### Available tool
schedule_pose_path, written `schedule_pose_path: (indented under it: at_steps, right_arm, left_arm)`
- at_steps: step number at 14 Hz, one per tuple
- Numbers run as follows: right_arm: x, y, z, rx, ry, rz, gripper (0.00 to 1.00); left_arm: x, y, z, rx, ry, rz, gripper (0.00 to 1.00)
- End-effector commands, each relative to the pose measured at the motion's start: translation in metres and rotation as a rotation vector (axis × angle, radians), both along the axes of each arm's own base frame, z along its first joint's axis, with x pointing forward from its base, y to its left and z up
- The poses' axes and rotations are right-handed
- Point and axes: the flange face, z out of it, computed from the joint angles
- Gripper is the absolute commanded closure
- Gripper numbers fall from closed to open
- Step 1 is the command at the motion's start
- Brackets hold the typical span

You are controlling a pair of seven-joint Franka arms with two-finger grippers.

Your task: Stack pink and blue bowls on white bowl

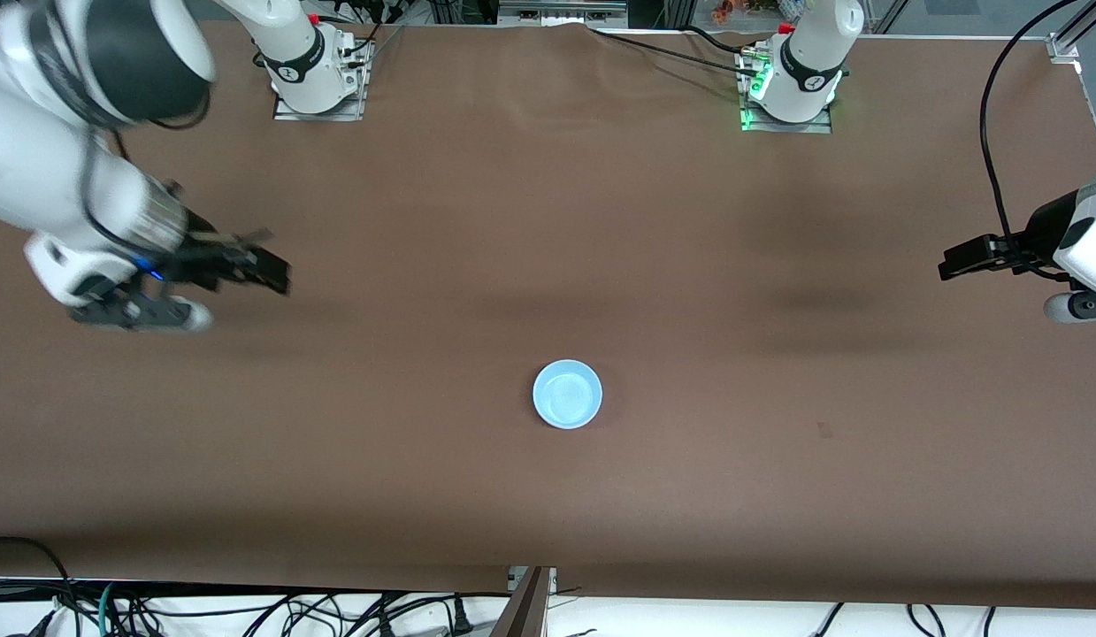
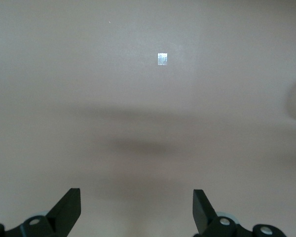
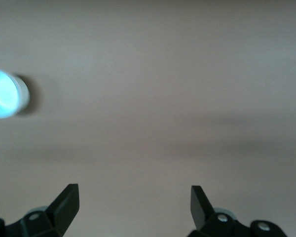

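- Front view: a single blue bowl (image 1: 567,395) sits upright on the brown surface (image 1: 548,221), about midway between the two arms' ends and nearer the camera than both bases. Only blue shows from above; I cannot tell whether other bowls are nested under it. Bare brown cloth lies all round its rim, and the surface's camera-side edge is well apart from it.
- Front view: the right claw (image 1: 269,265) hangs over the surface toward the right arm's end, well apart from the bowl and holding nothing. The left claw (image 1: 954,264) hangs over the left arm's end close to that edge of the surface, also empty.
- Left wrist view: the left claw (image 2: 136,210) has its two dark fingers (image 2: 69,207) spread wide with only bare surface between them. A small pale square mark (image 2: 162,59) lies on the cloth ahead, and a blurred pale shape touches the picture's edge.
- Right wrist view: the right claw (image 3: 134,207) is likewise spread wide and empty, over open cloth. The blue bowl (image 3: 5,94) shows at the picture's edge, well apart from the fingers (image 3: 66,205).
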Motion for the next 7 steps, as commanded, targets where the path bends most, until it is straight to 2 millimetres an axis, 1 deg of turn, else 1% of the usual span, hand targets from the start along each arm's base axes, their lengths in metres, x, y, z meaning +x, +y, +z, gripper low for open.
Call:
schedule_pose_path:
  at_steps: [1,3,6,7]
  right_arm:
    - [-0.019,-0.024,0.007,0.000,0.008,0.034,0.00]
    - [-0.015,-0.029,0.011,-0.031,-0.006,0.058,0.00]
    - [-0.009,-0.034,0.012,-0.040,-0.014,0.062,0.00]
    - [-0.009,-0.031,0.019,-0.040,-0.031,0.063,0.00]
  left_arm:
    - [0.004,-0.001,0.005,0.023,-0.007,-0.027,0.00]
    - [0.004,-0.001,0.005,0.021,-0.007,-0.027,0.00]
    - [0.004,-0.002,0.005,0.021,-0.006,-0.028,0.00]
    - [0.004,-0.002,0.006,0.020,-0.007,-0.026,0.00]
